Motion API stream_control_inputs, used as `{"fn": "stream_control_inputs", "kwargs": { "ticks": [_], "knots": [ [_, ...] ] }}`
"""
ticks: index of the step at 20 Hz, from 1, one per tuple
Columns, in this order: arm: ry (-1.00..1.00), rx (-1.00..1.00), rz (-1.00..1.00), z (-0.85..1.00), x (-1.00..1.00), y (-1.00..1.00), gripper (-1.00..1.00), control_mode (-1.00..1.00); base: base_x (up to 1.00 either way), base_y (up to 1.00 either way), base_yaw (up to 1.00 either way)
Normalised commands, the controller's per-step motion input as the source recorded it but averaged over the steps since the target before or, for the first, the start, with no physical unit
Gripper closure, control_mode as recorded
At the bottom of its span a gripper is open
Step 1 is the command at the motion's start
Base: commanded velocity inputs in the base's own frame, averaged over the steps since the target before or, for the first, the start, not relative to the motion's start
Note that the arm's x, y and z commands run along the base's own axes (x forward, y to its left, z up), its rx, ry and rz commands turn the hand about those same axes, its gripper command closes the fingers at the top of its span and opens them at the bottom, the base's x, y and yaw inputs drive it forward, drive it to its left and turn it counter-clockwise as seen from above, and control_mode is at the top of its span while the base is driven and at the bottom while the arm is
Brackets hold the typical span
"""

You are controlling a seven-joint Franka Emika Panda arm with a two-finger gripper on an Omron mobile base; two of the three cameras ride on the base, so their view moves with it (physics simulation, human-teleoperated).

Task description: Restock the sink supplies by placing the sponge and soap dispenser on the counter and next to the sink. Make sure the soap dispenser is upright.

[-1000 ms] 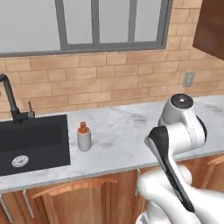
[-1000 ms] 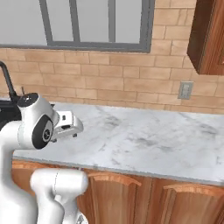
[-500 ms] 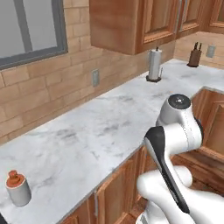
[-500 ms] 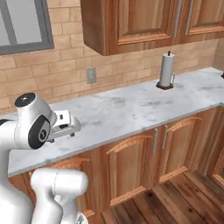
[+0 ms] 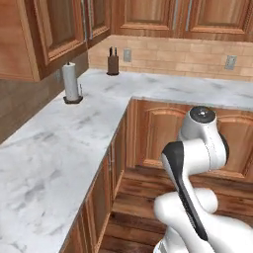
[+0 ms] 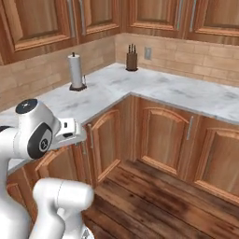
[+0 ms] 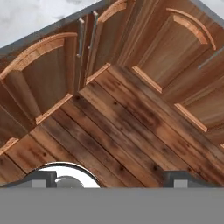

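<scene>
The marbled counter (image 5: pixel 59 148) bends around a corner. On it a paper towel roll (image 5: pixel 71 83) stands near the wall, and a knife block (image 5: pixel 113 64) stands farther back, by the brick backsplash (image 5: pixel 173 57).

Wood cabs (image 6: pixel 154 135), plank floor (image 7: pixel 131 127), brick backsplash (image 5: pixel 183 52).

No lettering, label, brand, number or sign can be read anywhere in these views. The counter (image 5: pixel 59 148), the wooden cabinet fronts (image 6: pixel 158 135), the brick backsplash (image 5: pixel 178 52), the paper-towel roll (image 5: pixel 70 83), the knife block (image 5: pixel 113 63) and the wall outlets (image 5: pixel 230 62) all show plain surfaces without any writing.
</scene>
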Motion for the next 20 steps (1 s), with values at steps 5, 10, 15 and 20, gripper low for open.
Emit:
{"fn": "stream_control_inputs", "kwargs": {
  "ticks": [5, 10, 15, 20],
  "knots": [
    [0.00, 0.00, 0.00, 0.00, 0.00, 0.00, -1.00, 1.00, 0.72, -1.00, -0.43],
    [0.00, 0.00, 0.00, 0.00, 0.00, 0.00, -1.00, 1.00, 0.62, -1.00, -0.44],
    [0.00, 0.00, 0.00, 0.00, 0.00, 0.00, -1.00, 1.00, 0.43, -1.00, -0.45],
    [0.00, 0.00, 0.00, 0.00, 0.00, 0.00, -1.00, 1.00, 0.34, -1.00, -0.43]
  ]
}}
